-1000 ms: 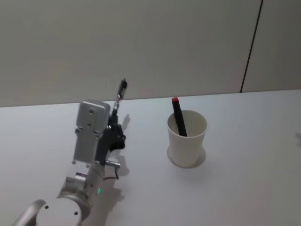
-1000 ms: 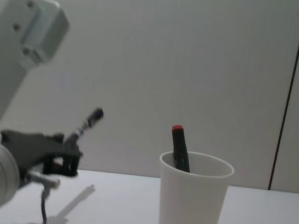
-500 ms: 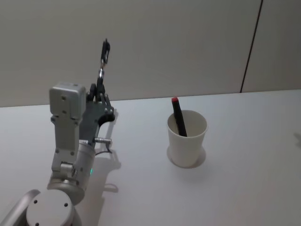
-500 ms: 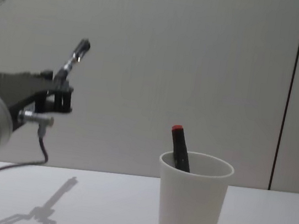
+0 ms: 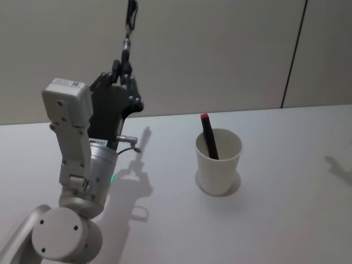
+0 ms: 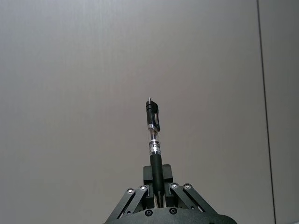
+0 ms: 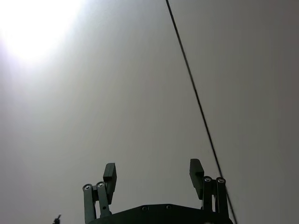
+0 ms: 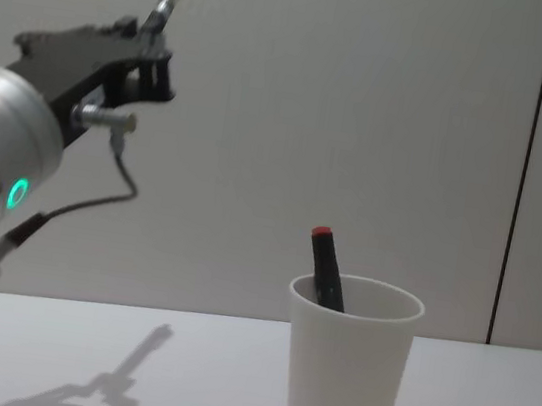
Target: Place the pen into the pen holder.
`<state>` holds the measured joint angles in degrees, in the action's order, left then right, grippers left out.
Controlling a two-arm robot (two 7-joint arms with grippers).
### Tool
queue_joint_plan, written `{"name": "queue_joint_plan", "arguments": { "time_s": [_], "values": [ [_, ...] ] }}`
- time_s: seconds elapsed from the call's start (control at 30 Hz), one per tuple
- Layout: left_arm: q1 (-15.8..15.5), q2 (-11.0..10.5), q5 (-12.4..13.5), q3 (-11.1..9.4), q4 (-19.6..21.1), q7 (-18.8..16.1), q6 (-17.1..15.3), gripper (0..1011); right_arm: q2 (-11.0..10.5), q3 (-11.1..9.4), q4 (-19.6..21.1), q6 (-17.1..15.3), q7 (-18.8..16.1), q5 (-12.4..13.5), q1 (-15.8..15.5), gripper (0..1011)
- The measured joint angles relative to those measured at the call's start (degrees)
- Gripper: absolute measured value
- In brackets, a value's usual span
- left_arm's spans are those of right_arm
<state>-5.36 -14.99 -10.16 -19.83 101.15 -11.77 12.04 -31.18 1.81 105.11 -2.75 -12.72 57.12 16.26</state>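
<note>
Jaws of the left gripper point(image 5: 124, 70) clamp one end of the pen point(image 5: 130, 25), which points steeply upward, high above the counter point(image 5: 286, 214) and well left of the pen holder point(image 5: 219, 165). The pen holder stands upright on the counter, and a dark red-tipped stick point(image 5: 208, 137), probably a marker, leans inside it. The right gripper point(image 7: 153, 175) has its jaws apart and empty, facing the wall point(image 5: 220, 49) behind the pen holder.
</note>
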Motion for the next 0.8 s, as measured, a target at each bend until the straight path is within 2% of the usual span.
{"name": "queue_joint_plan", "arguments": {
  "time_s": [0.07,0.37,0.47,0.57,0.63,0.77,0.8],
  "values": [
    [-0.6,0.4,-0.2,0.0,-0.4,1.7,1.7,114,0.4,0.3,0.3,-0.9,0.2,1.0,0.5,1001],
    [-3.1,2.3,-1.3,-0.1,-2.1,8.7,7.0,116,3.7,2.3,2.3,-7.1,2.6,8.5,4.2,1001],
    [-3.8,2.8,-1.4,-0.3,-2.6,10.7,8.2,115,4.6,2.8,2.7,-8.5,3.3,10.4,5.1,1001],
    [-4.3,3.3,-1.6,-0.4,-3.0,12.2,9.2,115,6.2,3.6,3.3,-10.6,4.7,13.4,6.7,1001],
    [-4.5,3.4,-1.7,-0.4,-3.1,12.8,9.6,116,6.5,3.8,3.5,-10.9,4.9,14.0,7.0,1001],
    [-5.1,3.9,-1.8,-0.5,-3.5,14.2,10.5,115,8.2,4.9,3.9,-13.1,6.4,17.9,8.7,1001],
    [-5.2,4.0,-1.9,-0.5,-3.5,14.6,10.8,116,8.2,4.9,3.9,-13.1,6.4,17.9,8.7,1001]
  ]
}}
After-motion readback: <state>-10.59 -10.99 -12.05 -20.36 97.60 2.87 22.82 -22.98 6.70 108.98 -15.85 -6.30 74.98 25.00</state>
